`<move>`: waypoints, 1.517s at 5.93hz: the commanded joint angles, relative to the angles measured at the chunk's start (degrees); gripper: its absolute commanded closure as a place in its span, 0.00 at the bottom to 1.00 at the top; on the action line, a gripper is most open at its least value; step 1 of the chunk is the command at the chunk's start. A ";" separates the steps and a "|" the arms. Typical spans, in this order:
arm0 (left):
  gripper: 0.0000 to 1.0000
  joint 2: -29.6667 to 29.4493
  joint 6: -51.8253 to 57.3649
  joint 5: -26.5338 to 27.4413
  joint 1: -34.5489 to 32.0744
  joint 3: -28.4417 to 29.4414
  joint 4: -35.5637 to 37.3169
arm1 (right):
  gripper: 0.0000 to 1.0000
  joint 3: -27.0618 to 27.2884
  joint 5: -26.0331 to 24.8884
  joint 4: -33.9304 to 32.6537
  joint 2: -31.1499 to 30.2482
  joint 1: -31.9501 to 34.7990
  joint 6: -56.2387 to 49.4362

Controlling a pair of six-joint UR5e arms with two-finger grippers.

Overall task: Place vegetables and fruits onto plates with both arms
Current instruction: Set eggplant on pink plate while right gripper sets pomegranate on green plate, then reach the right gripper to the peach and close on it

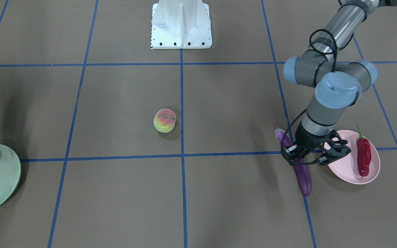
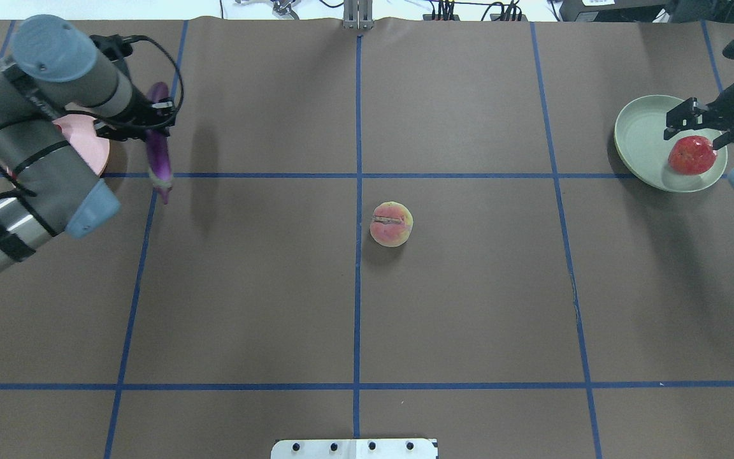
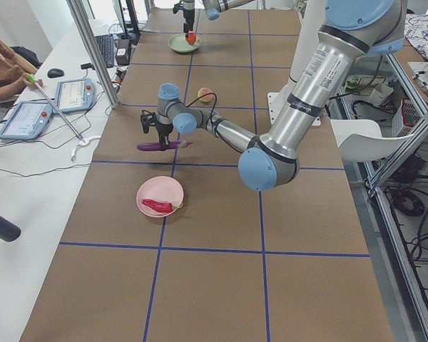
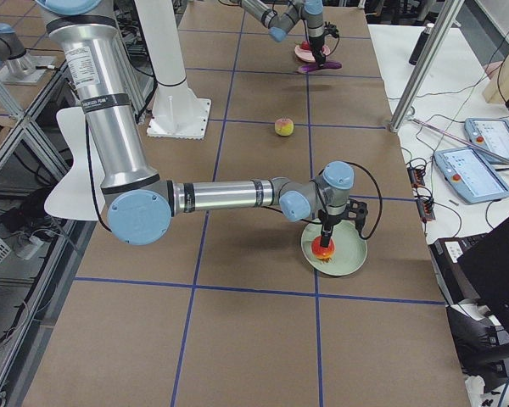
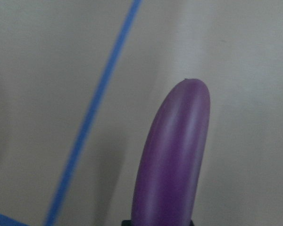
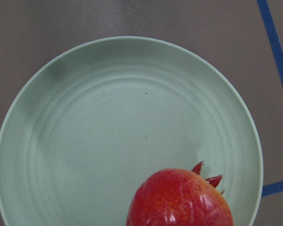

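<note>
Left gripper [image 1: 305, 155] had its jaws clamped across the long slim glossy purple eggplant [image 1: 296, 165] near mid-length and held it roughly level and clear of the brown table [image 1: 122, 113], just beside the pale pink round plate [image 1: 348, 168]. The wrinkled red chili pepper [image 1: 363, 156] already lay along the far half of that plate.

Right gripper [image 2: 698, 131] sat over the pale mint green round plate [image 2: 641, 137], fingers on either side of the bumpy orange-red round fruit [image 2: 692, 155]. It was open, and the fruit was resting on the plate. The round yellow-green peach with pink blush [image 2: 392, 224] was alone mid-table, well apart from both plates.

Risks as I judged them:
- The eggplant was longer than the free space on the pink plate. Released off-centre, an overhanging end could tip it over the shallow rim.
- Set down across the chili, it could shove the pepper toward the edge.
- The skin was glossy and the grip narrow, so it could pivot in the jaws during the move and land skewed.
- If the round fruit was nudged on the plate, it could roll; the rim was low and the fruit sat toward one edge.
- The peach was near both arms' reach. Both going for it would mean a collision.
</note>
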 commanded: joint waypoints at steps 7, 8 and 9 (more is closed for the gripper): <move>0.00 5.84 17.85 -0.36 -6.74 3.76 -1.38 | 0.00 21.92 -3.18 -0.82 5.73 -18.05 35.63; 0.00 4.88 17.86 -3.67 -8.22 3.58 -1.48 | 0.00 23.15 -7.71 -0.82 7.04 -22.60 40.21; 0.00 4.08 17.34 -7.62 -9.81 3.15 -1.48 | 0.00 23.42 -13.68 -0.82 8.71 -27.87 47.04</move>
